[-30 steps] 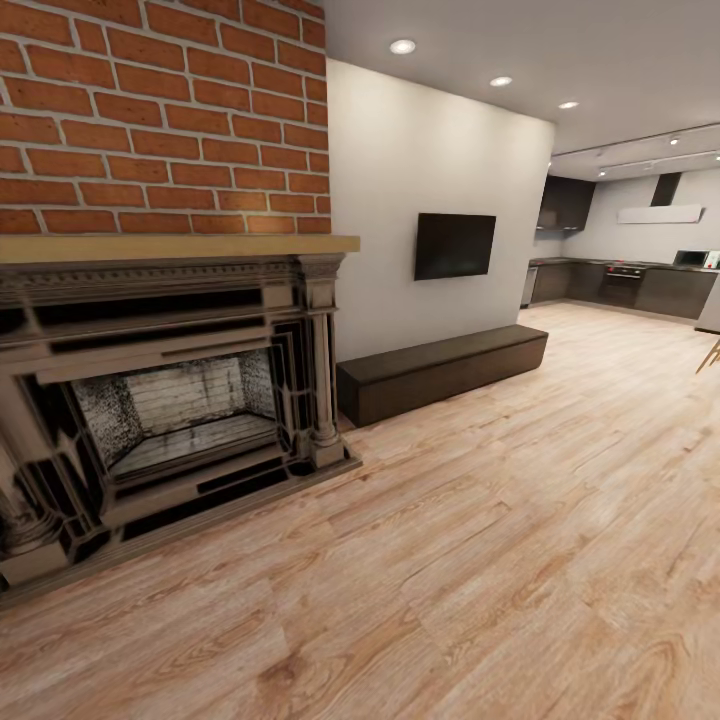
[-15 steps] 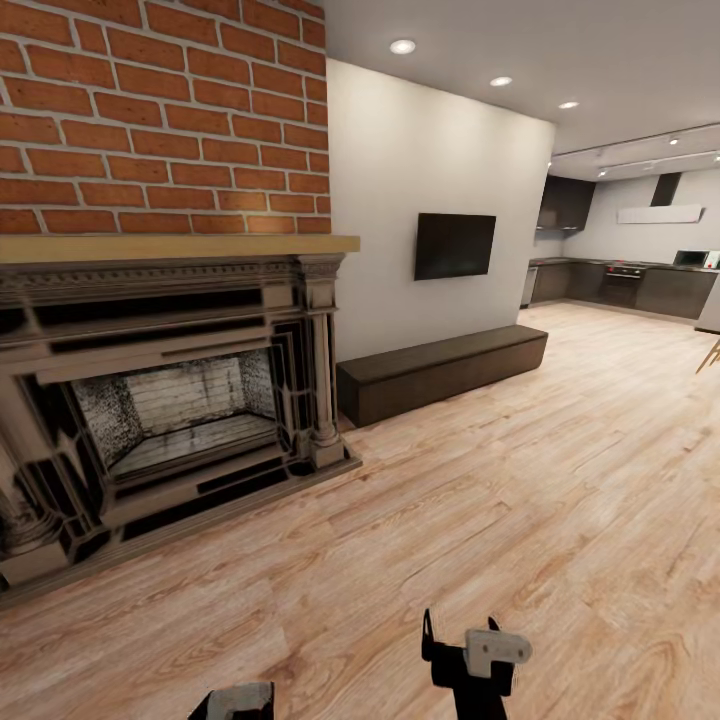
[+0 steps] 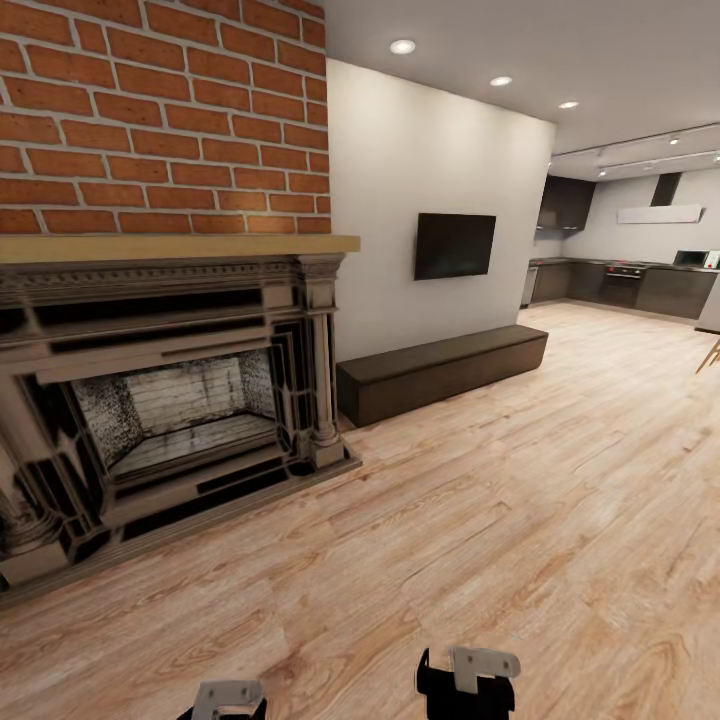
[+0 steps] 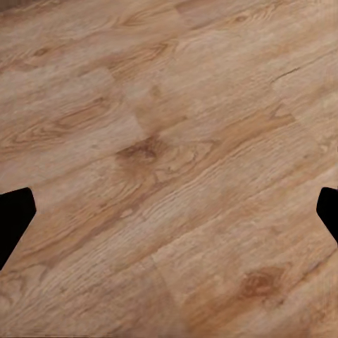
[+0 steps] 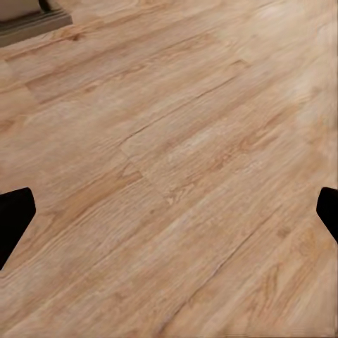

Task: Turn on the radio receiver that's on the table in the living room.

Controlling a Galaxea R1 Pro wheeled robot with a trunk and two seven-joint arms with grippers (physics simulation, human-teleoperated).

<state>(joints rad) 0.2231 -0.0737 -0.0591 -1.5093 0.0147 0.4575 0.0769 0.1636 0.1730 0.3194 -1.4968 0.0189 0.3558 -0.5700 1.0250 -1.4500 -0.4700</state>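
Note:
The radio receiver and the grey table are out of view. I face the living room's light wood plank floor and the brick fireplace. My left gripper and right gripper peek up at the bottom edge of the head view, over bare floor. In the left wrist view the left gripper has its dark fingertips far apart, with only floor planks between them. The right gripper looks the same in its wrist view, fingertips wide apart and holding nothing.
A dark brown low bench runs along the white wall under a black wall screen. The dark-cabinet kitchen lies at the far right. A wooden chair leg shows at the right edge. Open floor stretches ahead and rightward.
Both grippers came up into the bottom of the head view, then the right one dropped slightly lower. The room itself has not shifted.

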